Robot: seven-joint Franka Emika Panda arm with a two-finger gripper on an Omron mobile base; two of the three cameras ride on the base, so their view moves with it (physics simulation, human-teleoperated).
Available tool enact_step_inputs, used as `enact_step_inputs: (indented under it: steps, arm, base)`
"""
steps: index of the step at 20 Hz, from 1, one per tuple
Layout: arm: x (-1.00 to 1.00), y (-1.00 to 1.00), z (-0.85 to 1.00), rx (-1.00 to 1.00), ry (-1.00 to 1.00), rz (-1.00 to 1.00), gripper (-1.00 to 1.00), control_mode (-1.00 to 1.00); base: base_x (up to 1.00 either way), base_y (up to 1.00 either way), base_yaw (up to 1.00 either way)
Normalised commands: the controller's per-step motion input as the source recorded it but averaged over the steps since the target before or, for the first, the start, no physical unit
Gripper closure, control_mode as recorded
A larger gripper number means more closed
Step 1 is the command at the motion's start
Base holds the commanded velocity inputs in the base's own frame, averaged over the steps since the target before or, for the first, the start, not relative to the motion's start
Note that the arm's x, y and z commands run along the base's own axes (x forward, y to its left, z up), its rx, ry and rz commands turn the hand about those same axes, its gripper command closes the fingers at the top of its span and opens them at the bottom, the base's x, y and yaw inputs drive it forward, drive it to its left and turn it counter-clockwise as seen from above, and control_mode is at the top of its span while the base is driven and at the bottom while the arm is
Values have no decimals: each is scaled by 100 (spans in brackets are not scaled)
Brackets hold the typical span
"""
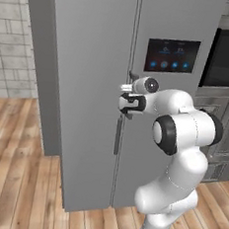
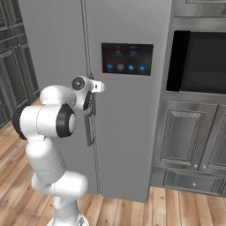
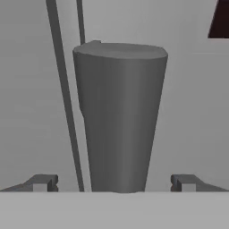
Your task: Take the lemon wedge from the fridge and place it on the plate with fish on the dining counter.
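The gripper [image 3: 114, 183] hangs spread wide before the closed fridge [image 1: 89, 84], its fingertips [image 3: 42, 182] at 8 and 4 o'clock, either side of a dark door handle [image 3: 118, 116]. The handle lies dead ahead, at 12 o'clock, its long axis running away from the hand between the open jaws and nearly centred, seemingly ready for closing. The lemon wedge is presumably behind the shut doors.

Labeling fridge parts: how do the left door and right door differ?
The right door carries a dark touch panel; the left door is plain. The claw, fingers spread, straddles the right door's dark handle; the left door's handle is untouched. Both are grey and shut.
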Motion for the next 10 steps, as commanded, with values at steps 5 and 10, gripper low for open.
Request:
enact_step_inputs:
  steps: [5, 10]
  arm:
    - [25, 0, -4, 0, 0, 0, 100, -100]
    - [-49, -30, 14, 2, -3, -10, 100, -100]
  base:
    - [0, 0, 0]
    - [0, 0, 0]
